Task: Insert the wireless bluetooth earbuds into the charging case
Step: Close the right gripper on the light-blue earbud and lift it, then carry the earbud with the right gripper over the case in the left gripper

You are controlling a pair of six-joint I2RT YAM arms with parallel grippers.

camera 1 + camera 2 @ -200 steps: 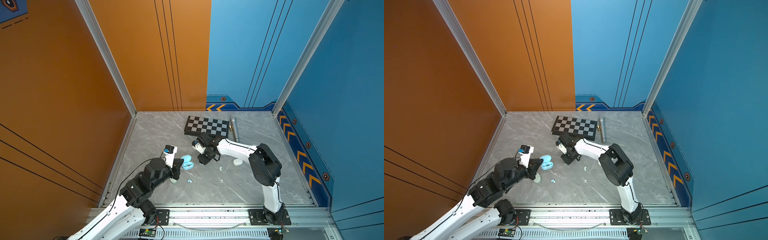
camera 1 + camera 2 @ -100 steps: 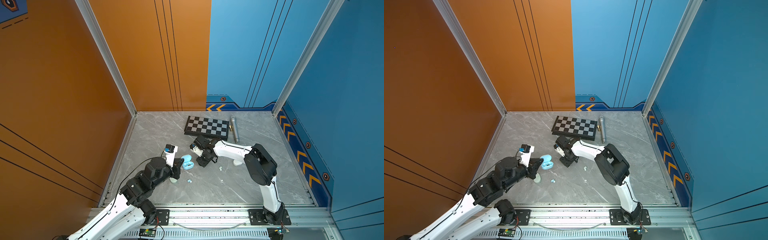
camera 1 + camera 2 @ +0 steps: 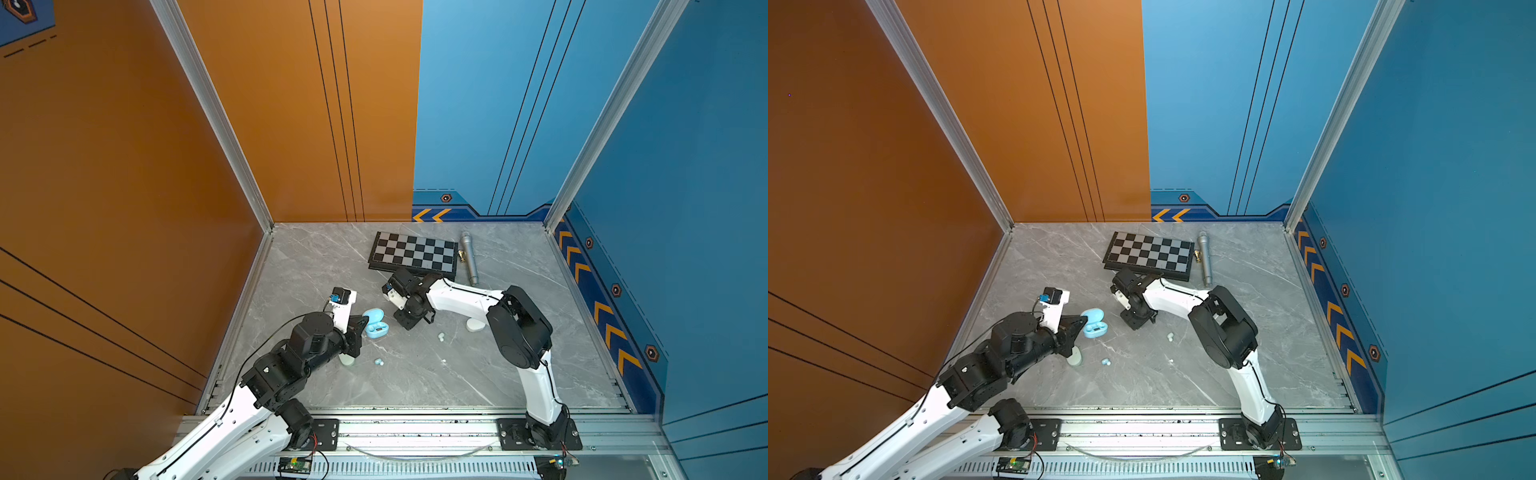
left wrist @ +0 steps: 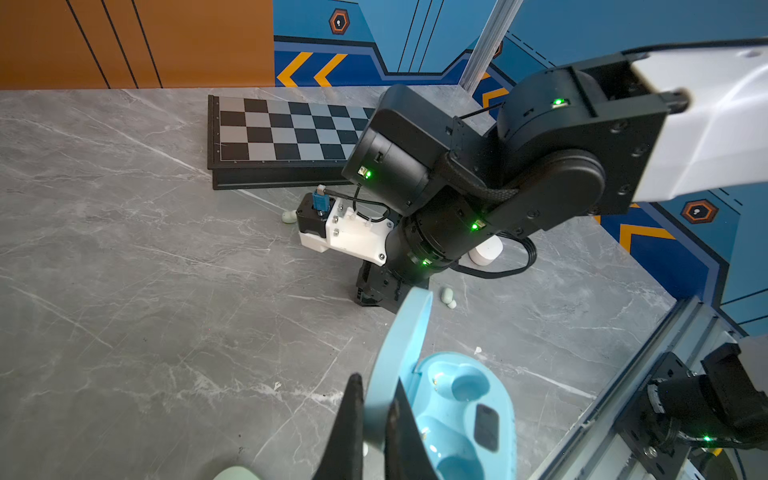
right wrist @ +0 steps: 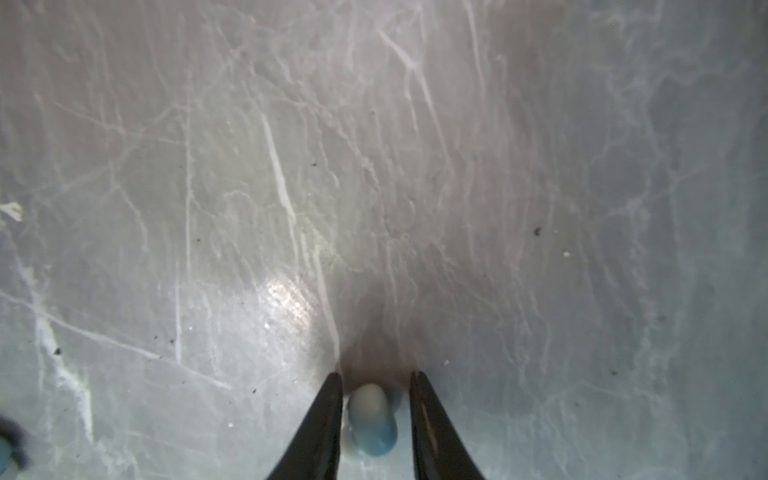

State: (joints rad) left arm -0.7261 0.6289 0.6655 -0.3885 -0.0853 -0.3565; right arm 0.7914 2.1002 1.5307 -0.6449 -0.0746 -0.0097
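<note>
left claw [image 4: 375, 380]: clamped on lid [image 4: 401, 332], so case [image 4: 457, 407] is held open | right claw [image 5: 376, 374]: apart, set astride bud [image 5: 372, 419] at case's 3 o'clock, for pickup

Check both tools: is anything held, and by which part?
The left tool pinches the blue charging case by its raised lid. The right tool straddles a blue earbud on the table, a gap on one side: not gripped.
</note>
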